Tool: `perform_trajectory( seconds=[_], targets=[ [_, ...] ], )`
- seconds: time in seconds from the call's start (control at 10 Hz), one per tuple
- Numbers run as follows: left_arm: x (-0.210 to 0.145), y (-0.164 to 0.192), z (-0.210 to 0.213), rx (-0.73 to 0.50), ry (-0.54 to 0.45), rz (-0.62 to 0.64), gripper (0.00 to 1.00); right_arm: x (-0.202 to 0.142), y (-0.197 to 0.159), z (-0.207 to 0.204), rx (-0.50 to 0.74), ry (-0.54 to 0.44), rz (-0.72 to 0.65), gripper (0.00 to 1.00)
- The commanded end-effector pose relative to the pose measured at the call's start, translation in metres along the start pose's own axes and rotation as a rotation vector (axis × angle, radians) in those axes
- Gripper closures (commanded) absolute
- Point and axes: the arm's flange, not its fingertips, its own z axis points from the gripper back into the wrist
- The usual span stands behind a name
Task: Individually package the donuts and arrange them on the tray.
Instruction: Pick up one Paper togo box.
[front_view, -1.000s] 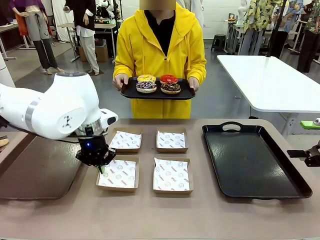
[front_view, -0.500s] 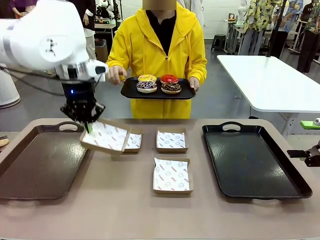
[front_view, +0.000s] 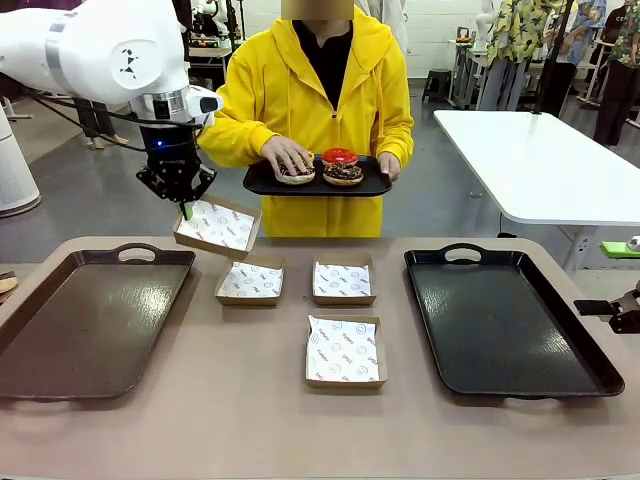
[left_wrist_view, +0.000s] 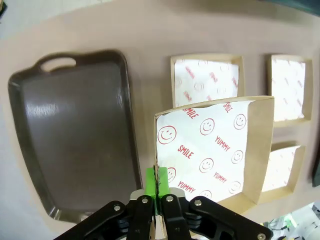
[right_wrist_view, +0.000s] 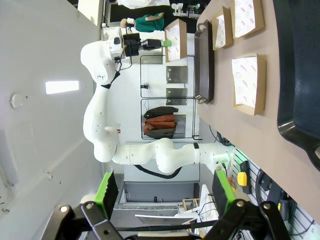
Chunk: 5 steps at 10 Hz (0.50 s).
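A person across the table holds a small black tray (front_view: 315, 186) of donuts. The red-glazed donut (front_view: 338, 157) and a dark chocolate donut (front_view: 343, 175) lie bare on it. The person's hand (front_view: 288, 157) covers the sprinkled donut (front_view: 297, 178), and the yellow one is hidden behind that hand. My left gripper (front_view: 186, 207) (left_wrist_view: 156, 181) is shut on the edge of a paper-lined cardboard box (front_view: 217, 226) (left_wrist_view: 215, 150), held tilted in the air near the person. My right gripper (right_wrist_view: 165, 192) stands open and holds nothing, raised at the table's right edge (front_view: 612, 308).
Three more lined boxes (front_view: 250, 281) (front_view: 342, 280) (front_view: 344, 350) lie on the table's middle. A large black tray (front_view: 510, 320) sits on the right with nothing on it, and a brown tray (front_view: 85, 320) on the left. A white table (front_view: 540, 160) stands behind.
My left gripper lifted the front left box off the table and carried it up toward the person. The person's hand moved from the tray's rim onto the donuts.
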Motion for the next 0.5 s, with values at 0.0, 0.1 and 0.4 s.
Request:
perform_trajectory(
  seconds=[0.0, 0.1, 0.4],
  targets=[
    [0.0171, 0.0030, 0.0000, -0.009, -0.012, 0.005, 1.00, -0.0001, 0.0006, 0.0003, 0.014, -0.001, 0.004, 0.00],
    [0.0188, 0.0069, -0.0028, -0.035, 0.019, 0.010, 1.00, -0.0001, 0.0006, 0.0003, 0.014, -0.001, 0.004, 0.00],
    [0.0105, 0.0014, -0.0004, -0.007, -0.005, 0.006, 1.00, -0.0001, 0.0006, 0.0003, 0.014, -0.001, 0.004, 0.00]
  ],
)
